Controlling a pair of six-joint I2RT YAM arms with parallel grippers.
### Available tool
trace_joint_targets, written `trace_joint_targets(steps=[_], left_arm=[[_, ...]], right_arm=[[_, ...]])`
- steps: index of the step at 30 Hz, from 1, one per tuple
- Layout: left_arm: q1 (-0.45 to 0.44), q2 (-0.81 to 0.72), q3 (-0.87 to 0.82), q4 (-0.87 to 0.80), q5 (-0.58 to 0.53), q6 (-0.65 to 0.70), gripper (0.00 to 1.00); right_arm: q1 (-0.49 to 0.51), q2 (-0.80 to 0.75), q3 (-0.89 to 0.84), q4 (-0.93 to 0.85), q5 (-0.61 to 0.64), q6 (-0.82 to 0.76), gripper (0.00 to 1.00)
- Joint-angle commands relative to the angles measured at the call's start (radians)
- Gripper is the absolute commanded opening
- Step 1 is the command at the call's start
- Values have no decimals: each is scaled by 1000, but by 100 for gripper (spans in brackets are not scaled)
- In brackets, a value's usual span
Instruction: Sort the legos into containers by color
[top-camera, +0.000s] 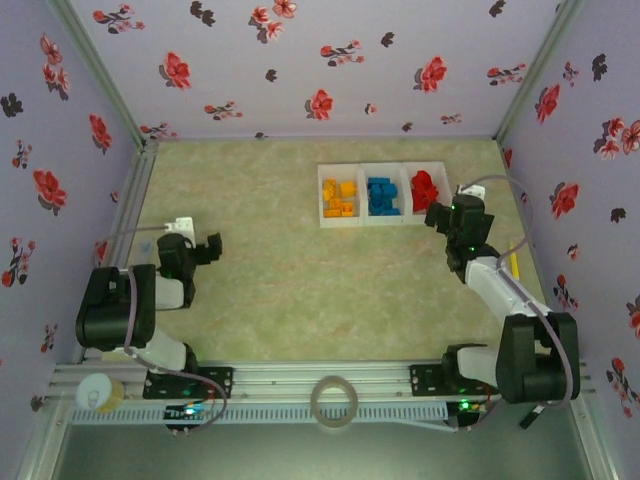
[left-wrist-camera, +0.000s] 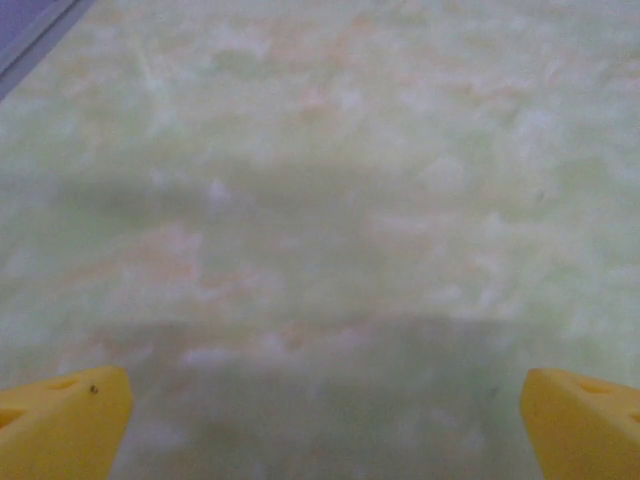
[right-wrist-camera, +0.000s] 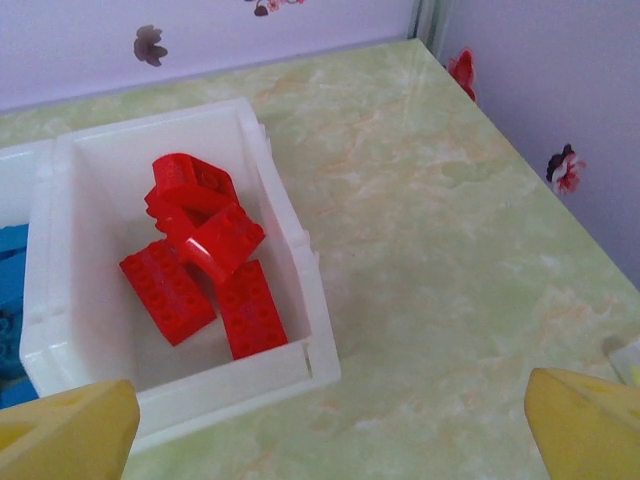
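Observation:
The containers are one white three-part tray (top-camera: 345, 224) at the back right of the table. Orange-yellow legos (top-camera: 340, 197) lie in its left part, blue legos (top-camera: 383, 195) in the middle, red legos (top-camera: 425, 188) in the right. In the right wrist view several red legos (right-wrist-camera: 200, 250) lie inside the white wall (right-wrist-camera: 290, 215), with blue legos (right-wrist-camera: 10, 260) at the left edge. My right gripper (top-camera: 440, 215) hangs open just in front of the red compartment's near right corner (right-wrist-camera: 330, 430), holding nothing. My left gripper (top-camera: 210, 248) stands open over bare table (left-wrist-camera: 325, 430) at the left.
A tape roll (top-camera: 333, 400) and a yellow-white spool (top-camera: 100, 392) rest on the metal rail (top-camera: 300, 378) at the front. A thin yellow object (top-camera: 515, 262) lies by the right wall. Flowered walls close in the table on three sides.

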Motion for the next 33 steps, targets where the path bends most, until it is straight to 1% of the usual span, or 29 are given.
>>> trace_joint_targets(steps=[1,6,9,15,18,20,21,22,23,24,25,26,27,28,29,30,31,32,33], left_arm=[[18,-5,31,72,75,27,100],[19,-7,33,65,85,32,100],[18,-7,35,63,84,31,100],[18,-6,50,34,45,26,100],[18,-7,50,34,43,25,100],[18,-7,51,33,38,25,100],[19,-7,51,31,26,25,100],[19,-7,51,31,25,25,100],[17,-7,52,26,25,25,100],[17,-7,55,25,26,25,100],[16,-7,54,25,27,25,100],[16,-7,55,24,25,25,100],[16,-7,54,24,26,25,100],[17,-7,55,22,25,25,100],[16,-7,56,22,25,25,100],[16,-6,56,22,25,25,100],[15,-6,56,22,25,25,100],[15,-7,56,23,25,25,100],[15,-6,55,23,26,25,100]], right_arm=[[-20,34,-35,136,11,-43,100],[-42,108,-107,345,6,-36,100],[-51,123,-95,337,-73,-33,100],[-56,92,-161,409,-111,-37,100],[-55,117,-219,496,-108,-30,100],[-56,171,-260,605,-104,-30,100],[-56,223,-286,684,-107,-30,99],[-56,285,-315,791,-115,-35,99],[-56,363,-329,935,-154,-53,99],[-56,353,-321,935,-202,-72,99],[-56,299,-294,792,-213,-74,99],[-56,294,-266,703,-193,-62,99],[-57,341,-261,774,-176,-52,99],[-61,344,-251,772,-173,-45,99],[-63,312,-233,682,-183,-43,99],[-65,313,-235,667,-184,-42,99],[-65,329,-249,727,-182,-42,99],[-65,328,-253,743,-180,-44,99],[-64,311,-246,702,-179,-46,99]])
